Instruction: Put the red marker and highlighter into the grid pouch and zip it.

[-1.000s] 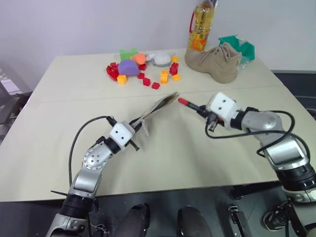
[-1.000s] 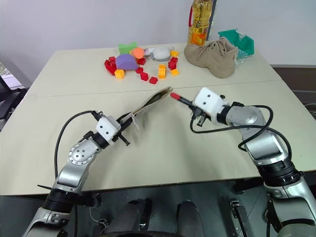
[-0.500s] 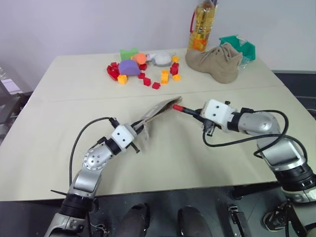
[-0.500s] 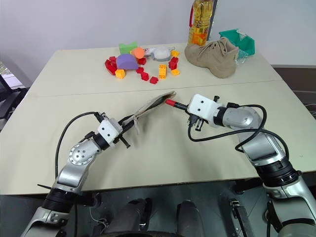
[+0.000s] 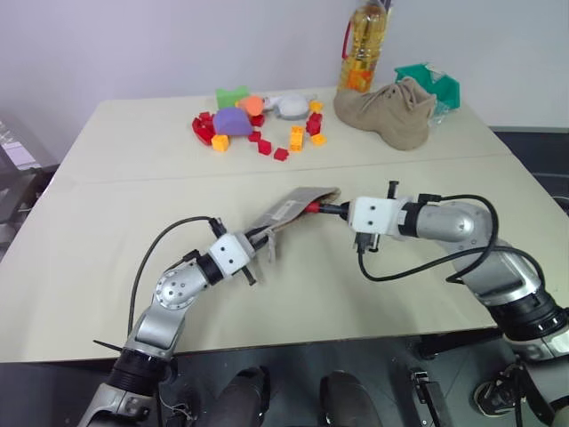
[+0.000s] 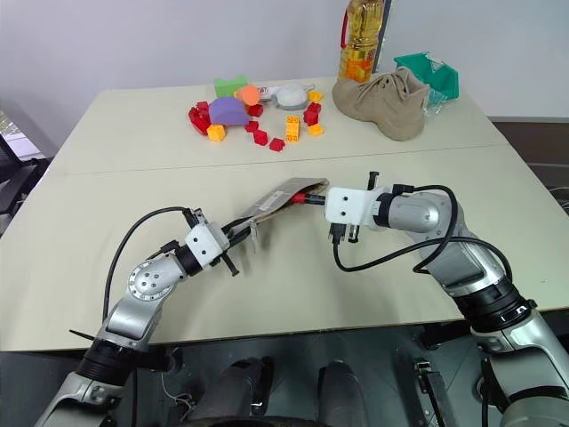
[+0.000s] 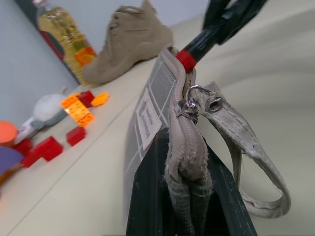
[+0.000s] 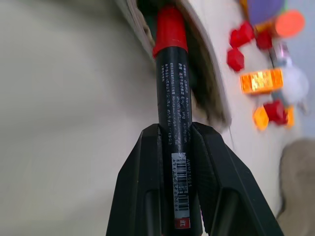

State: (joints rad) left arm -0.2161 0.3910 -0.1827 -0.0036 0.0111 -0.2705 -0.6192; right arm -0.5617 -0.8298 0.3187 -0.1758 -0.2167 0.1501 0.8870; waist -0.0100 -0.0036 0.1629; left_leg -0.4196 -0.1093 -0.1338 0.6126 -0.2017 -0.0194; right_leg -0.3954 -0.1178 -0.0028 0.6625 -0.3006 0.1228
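The red marker (image 8: 171,88) is pinched between the two black fingers (image 8: 140,191) of the right gripper (image 5: 342,210), and its red end is now just inside the open mouth of the grid pouch (image 5: 289,210), straight ahead of that gripper. A second ago the red tip was in the air, a little apart from the pouch edge; since then the right gripper has moved toward the pouch and rolled, and the pouch has tilted to lie flatter. I judge that the insertion has begun but is not finished, because most of the black body is outside the opening.

The left gripper (image 5: 258,240) is pressed together on the near end of the pouch, beside the zipper slider and its cord loop pull (image 7: 261,172), and holds the pouch lifted off the table (image 5: 107,222) with the mouth turned toward the right gripper. This hold keeps the opening steady for the marker.

I cannot find the highlighter in these views; whether it is already inside the pouch I cannot tell. The zipper is open, so the zipping step is not yet done.

Far beyond both grippers, well apart from the pouch, lie the toy blocks (image 5: 258,133), a tan boot (image 5: 387,111) and an oil bottle (image 5: 363,44).
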